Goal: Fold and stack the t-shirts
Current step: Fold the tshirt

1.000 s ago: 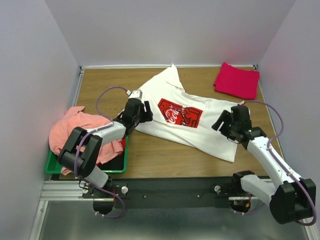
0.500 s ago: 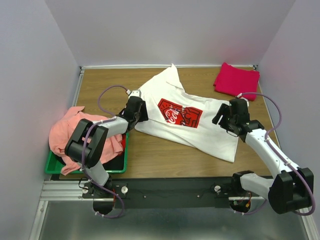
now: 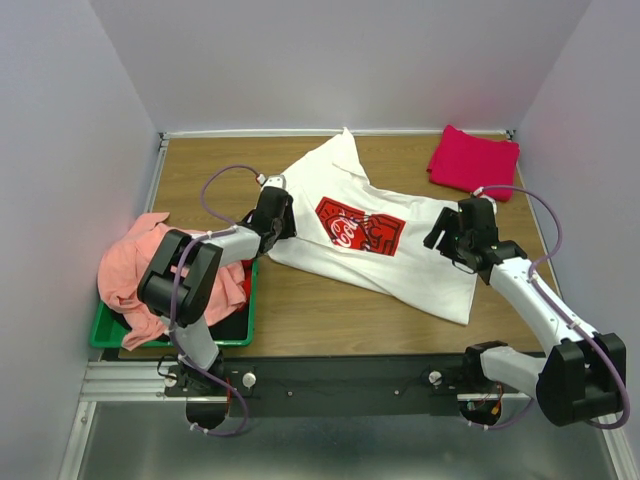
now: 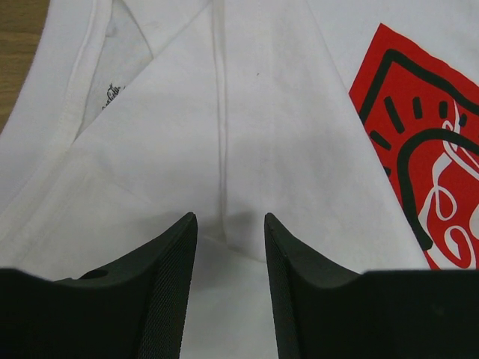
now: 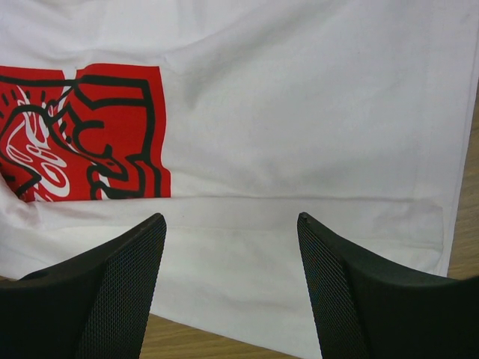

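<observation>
The large white t-shirt with a red-and-white chest print lies spread across the middle of the table. My left gripper is open, low over its left part near the collar, a seam between its fingers. My right gripper is open above the shirt's right side, near its hem. A magenta-red t-shirt lies folded at the back right. A salmon-pink t-shirt is heaped in the green bin, with a bit of red cloth under it.
The green plastic bin stands at the table's left front edge. Grey walls close the table on three sides. Bare wood shows in front of the white shirt and at the back left.
My left gripper has moved a little down over the shirt's left part. My right gripper has moved slightly back over the shirt's right side.
</observation>
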### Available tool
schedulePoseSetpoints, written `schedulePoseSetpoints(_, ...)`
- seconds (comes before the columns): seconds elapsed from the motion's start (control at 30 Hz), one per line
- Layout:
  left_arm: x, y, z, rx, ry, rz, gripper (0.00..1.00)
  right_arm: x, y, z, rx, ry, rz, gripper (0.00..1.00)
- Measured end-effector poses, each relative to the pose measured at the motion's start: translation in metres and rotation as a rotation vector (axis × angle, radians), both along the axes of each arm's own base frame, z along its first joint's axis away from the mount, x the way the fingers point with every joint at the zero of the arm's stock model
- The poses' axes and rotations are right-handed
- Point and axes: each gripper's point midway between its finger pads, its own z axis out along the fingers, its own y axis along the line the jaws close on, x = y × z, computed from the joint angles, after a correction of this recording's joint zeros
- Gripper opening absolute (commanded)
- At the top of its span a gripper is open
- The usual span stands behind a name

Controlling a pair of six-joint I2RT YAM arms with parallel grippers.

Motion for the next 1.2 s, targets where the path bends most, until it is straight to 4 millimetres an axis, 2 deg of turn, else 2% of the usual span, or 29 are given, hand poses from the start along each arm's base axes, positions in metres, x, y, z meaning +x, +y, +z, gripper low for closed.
schedulePoseSetpoints(0.17, -0.005, 0.0, -0.01, 0.009, 0.038, -0.008, 0.39, 0.001, 0.0, -0.001, 0.0, 0.0, 0.0, 0.78)
schedulePoseSetpoints(0.23, -0.005, -0.001, -0.011, 0.007, 0.04, -0.012, 0.38, 0.001, 0.0, -0.001, 0.0, 0.0, 0.0, 0.78)
schedulePoseSetpoints(0.27, -0.005, -0.001, -0.011, 0.006, 0.04, -0.013, 0.33, 0.001, 0.0, -0.001, 0.0, 0.0, 0.0, 0.78)
schedulePoseSetpoints(0.37, -0.006, -0.002, -0.011, 0.005, 0.042, -0.017, 0.3, 0.002, 0.0, -0.001, 0.0, -0.004, 0.001, 0.78)
schedulePoseSetpoints(0.47, -0.006, -0.002, -0.011, 0.005, 0.042, -0.021, 0.19, 0.003, 0.001, -0.001, 0.001, -0.007, 0.001, 0.78)
schedulePoseSetpoints(0.57, -0.006, -0.003, -0.011, 0.001, 0.044, -0.028, 0.17, 0.003, 0.001, -0.002, 0.001, -0.007, 0.001, 0.78)
schedulePoseSetpoints(0.7, -0.007, -0.006, -0.011, -0.007, 0.048, -0.041, 0.0, 0.002, 0.0, -0.006, -0.001, 0.001, 0.001, 0.78)
schedulePoseSetpoints(1.0, -0.007, -0.014, -0.008, -0.036, 0.051, -0.074, 0.0, 0.001, 0.0, -0.011, -0.008, 0.014, 0.006, 0.78)
schedulePoseSetpoints(1.2, 0.017, -0.038, 0.024, -0.1, -0.017, -0.127, 0.0, 0.003, 0.001, -0.013, -0.007, 0.012, 0.006, 0.78)
